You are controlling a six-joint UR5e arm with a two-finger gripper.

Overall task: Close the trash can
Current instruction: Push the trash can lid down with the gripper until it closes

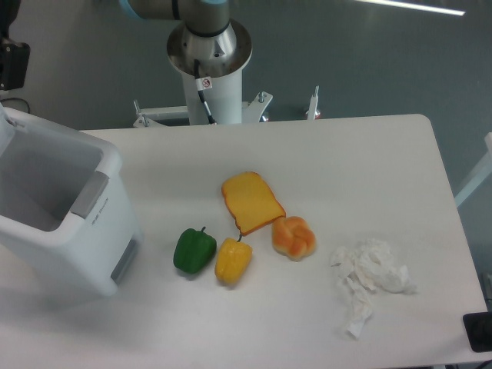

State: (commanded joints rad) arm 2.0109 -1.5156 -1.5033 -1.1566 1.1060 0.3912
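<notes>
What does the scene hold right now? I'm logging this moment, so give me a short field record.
trash can: left on table, open, inside looks empty
claw: dark part at top left edge above the bin; open or shut unclear
table: white
green pepper: beside yellow pepper
bread slice: centre
bun: right of peppers
crumpled tissue: right

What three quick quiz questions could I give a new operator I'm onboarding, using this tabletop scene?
1. True or false: the trash can is open, its inside visible.
2. Which item lies nearest the trash can? A) green pepper B) crumpled tissue C) bread roll
3. Fill in: the yellow pepper lies directly below the toy ____ slice in the image.

Key: 1 true. 2 A. 3 bread. The dark end effector sits at the upper left edge, above the trash can; its jaws are cut off.
</notes>
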